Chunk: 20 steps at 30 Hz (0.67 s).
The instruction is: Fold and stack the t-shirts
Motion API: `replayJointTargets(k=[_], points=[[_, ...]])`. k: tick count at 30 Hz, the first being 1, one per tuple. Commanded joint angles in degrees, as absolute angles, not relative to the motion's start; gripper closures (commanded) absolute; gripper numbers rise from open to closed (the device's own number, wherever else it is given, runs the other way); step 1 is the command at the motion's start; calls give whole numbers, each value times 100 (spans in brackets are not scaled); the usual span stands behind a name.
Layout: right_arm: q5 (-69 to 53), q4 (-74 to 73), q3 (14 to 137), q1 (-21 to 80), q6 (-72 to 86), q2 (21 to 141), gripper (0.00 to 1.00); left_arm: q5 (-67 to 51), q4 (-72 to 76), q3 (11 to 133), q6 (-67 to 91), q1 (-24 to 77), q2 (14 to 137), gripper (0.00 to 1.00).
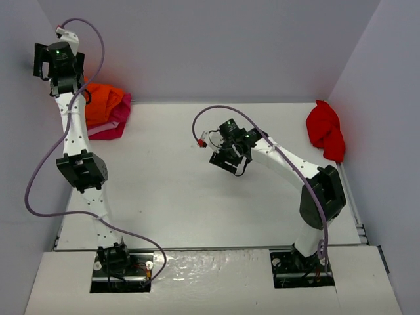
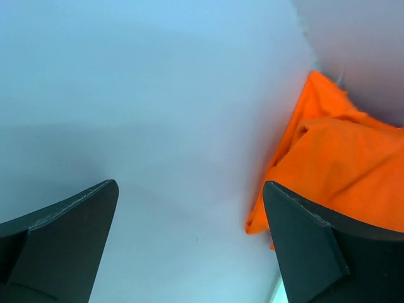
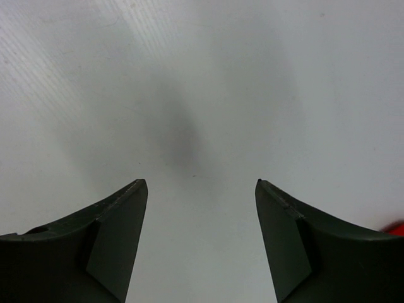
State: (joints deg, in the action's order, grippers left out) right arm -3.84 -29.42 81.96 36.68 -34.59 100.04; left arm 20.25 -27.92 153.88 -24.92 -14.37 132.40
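An orange t-shirt (image 1: 102,104) lies loosely on top of a pink t-shirt (image 1: 115,125) at the table's far left corner. The orange one also shows in the left wrist view (image 2: 341,164). A red t-shirt (image 1: 326,130) lies crumpled at the far right against the wall. My left gripper (image 1: 47,64) is raised high by the left wall, above and left of the orange shirt, open and empty (image 2: 189,192). My right gripper (image 1: 225,161) hovers over the bare middle of the table, open and empty (image 3: 201,183).
The white table (image 1: 197,190) is walled by grey panels at the back and both sides. The left arm's cable loops out over the table's left edge. A red sliver shows at the right edge of the right wrist view (image 3: 396,228).
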Motion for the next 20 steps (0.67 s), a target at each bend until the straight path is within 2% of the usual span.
replayJointTargets(k=[1, 6, 10, 13, 18, 20], points=[[357, -2438, 8195, 3379, -3448, 9446, 33, 1340, -3011, 14807, -1410, -1477, 11807, 3], [291, -2089, 8096, 2451, -3115, 9141, 31, 199, -2613, 12817, -832, -1449, 10482, 3], [-288, -1897, 8042, 1745, -2813, 8948, 30, -288, -2391, 11269, -595, -1450, 9459, 3], [-635, -1785, 7871, 1284, -2662, 8759, 24, -457, -2112, 10250, -633, -1441, 8781, 3], [-805, -1483, 7418, 671, -2509, 8370, 23, -699, -1796, 8776, -671, -1475, 7525, 3], [-1194, -1220, 7200, 277, -2275, 8121, 26, -702, -1600, 7943, -596, -1476, 7154, 3]])
